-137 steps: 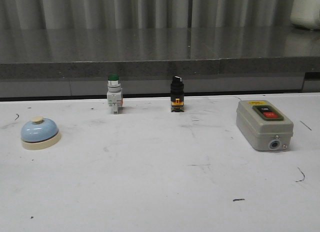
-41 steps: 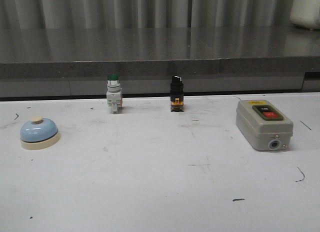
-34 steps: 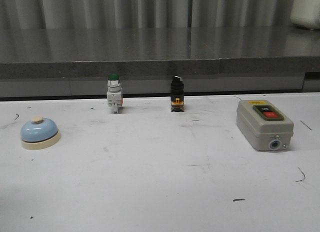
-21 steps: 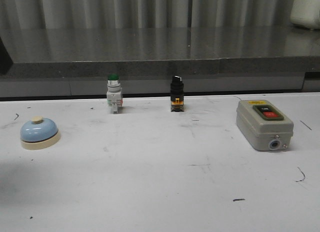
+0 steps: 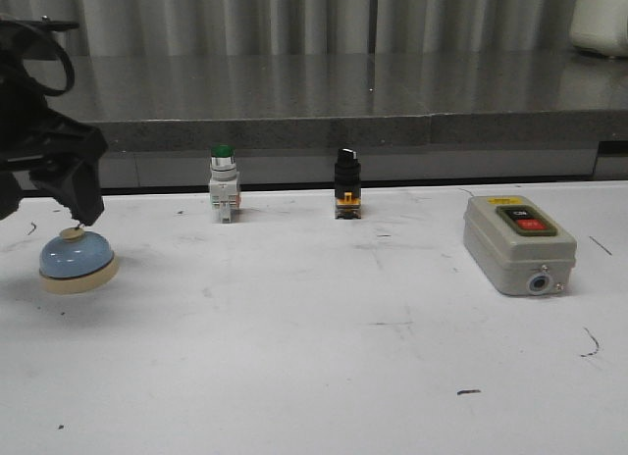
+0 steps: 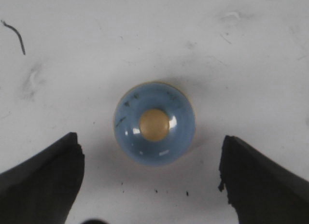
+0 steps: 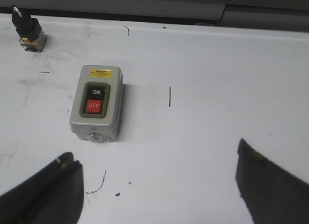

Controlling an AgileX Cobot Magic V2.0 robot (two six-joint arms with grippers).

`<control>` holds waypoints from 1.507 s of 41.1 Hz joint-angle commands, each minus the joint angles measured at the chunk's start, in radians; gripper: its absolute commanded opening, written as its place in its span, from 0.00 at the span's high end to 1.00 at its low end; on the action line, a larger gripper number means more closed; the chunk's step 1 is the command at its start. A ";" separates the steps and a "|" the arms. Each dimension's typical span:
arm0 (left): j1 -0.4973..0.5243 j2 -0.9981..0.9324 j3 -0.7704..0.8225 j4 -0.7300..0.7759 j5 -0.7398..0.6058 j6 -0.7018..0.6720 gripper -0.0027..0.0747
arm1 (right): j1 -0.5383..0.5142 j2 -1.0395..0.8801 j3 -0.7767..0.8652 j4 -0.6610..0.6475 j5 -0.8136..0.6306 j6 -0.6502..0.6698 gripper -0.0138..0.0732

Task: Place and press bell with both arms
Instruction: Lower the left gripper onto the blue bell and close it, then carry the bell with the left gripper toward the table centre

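The light-blue bell (image 5: 77, 257) with its cream knob stands on the white table (image 5: 314, 357) at the far left. My left gripper (image 5: 46, 212) hangs just above it, open, one black finger (image 5: 83, 192) over the bell's right side. In the left wrist view the bell (image 6: 154, 123) sits upright, centred a little ahead of the open left gripper (image 6: 149, 149), apart from both fingers. My right gripper (image 7: 154, 154) shows only in the right wrist view, open over bare table, holding nothing.
A green-capped push button (image 5: 223, 183) and a black selector switch (image 5: 346, 183) stand along the back of the table. A grey on/off switch box (image 5: 517, 244) lies at the right, ahead of the right gripper (image 7: 96, 102). A dark raised ledge (image 5: 314, 131) runs behind.
The left arm has come into the front view from the left and now hangs over the bell. The bell and the other parts have not moved.
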 commanded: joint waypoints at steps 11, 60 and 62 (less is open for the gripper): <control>-0.007 0.100 -0.052 -0.010 -0.127 -0.003 0.25 | -0.001 0.001 -0.037 -0.011 -0.062 -0.012 0.09; -0.421 0.173 -0.285 -0.010 0.023 -0.003 0.48 | -0.001 0.001 -0.037 -0.011 -0.062 -0.012 0.09; -0.433 0.192 -0.297 -0.008 0.023 -0.003 0.48 | -0.001 0.001 -0.037 -0.011 -0.062 -0.012 0.09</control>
